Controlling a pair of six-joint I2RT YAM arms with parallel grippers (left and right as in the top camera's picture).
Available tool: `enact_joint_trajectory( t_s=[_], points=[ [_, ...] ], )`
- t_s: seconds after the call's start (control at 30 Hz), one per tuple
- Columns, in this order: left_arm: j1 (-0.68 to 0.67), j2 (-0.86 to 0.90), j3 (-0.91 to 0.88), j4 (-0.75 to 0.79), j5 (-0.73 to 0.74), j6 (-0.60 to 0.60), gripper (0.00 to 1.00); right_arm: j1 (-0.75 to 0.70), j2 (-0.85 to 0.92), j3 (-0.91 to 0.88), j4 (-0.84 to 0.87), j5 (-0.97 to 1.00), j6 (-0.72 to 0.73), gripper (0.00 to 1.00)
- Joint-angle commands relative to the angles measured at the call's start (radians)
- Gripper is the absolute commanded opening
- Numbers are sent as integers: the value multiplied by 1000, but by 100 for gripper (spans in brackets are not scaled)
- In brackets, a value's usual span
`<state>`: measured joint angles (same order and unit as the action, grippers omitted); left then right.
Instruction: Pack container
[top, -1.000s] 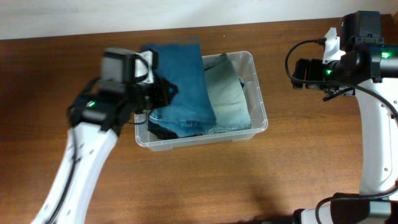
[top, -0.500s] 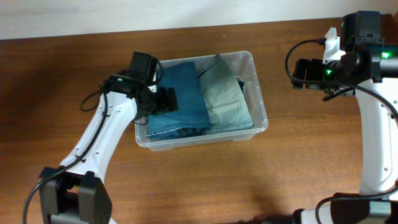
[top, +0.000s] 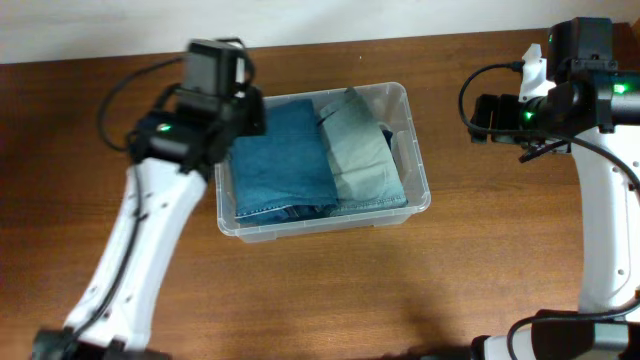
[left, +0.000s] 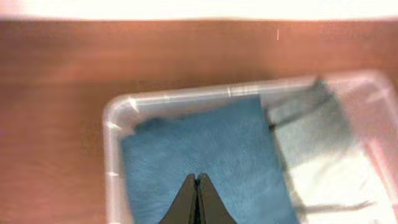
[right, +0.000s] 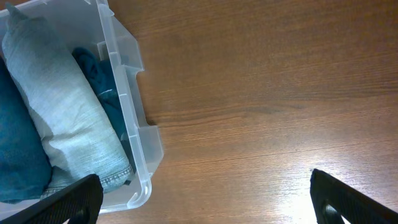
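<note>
The clear container (top: 320, 224) held folded blue denim (top: 280, 165) left, pale denim (top: 360, 155) right. The left gripper (left: 198, 200) was pressed together above it; the right gripper (right: 205, 190) stood spread.

Glossy clear plastic container (top: 320, 224) holds matt denim cloth (top: 280, 165) (stitched hems) on a smooth wooden table (top: 300, 300).

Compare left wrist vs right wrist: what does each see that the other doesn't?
Left wrist only: the left gripper, fingers shut, over the folded blue denim, and the clear plastic container wall beside that denim. Right wrist only: the open right gripper and dark blue cloth wedged against the opposite wall. Both: container, blue denim, folded pale denim, wooden table.
</note>
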<state>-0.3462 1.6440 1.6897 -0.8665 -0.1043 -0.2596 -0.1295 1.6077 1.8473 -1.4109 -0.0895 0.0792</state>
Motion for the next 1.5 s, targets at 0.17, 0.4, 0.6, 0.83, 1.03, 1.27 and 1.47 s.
enact_joint_trajectory(
  t_s=[0.17,0.4,0.6,0.83,1.03,1.27,1.47],
  points=[
    [-53,311,-139,-9,22,-1,17,-3,3,-5,0,16,3,98],
    [-48,312,-35,-100,-35,21,63,2,2,-5,7,-19,-43,98],
    [-24,108,94,-85,-191,31,87,80,3,-5,79,-26,-132,98],
    [128,36,93,-64,-179,29,99,241,9,-5,292,16,-183,98],
    [195,9,95,-161,-169,31,99,258,-5,-2,318,12,-192,98],
    [205,-154,68,-247,-98,124,99,252,-140,-18,280,24,-145,98],
    [205,-563,-300,-92,-70,127,99,252,-509,-390,429,105,-69,99]
  ],
)
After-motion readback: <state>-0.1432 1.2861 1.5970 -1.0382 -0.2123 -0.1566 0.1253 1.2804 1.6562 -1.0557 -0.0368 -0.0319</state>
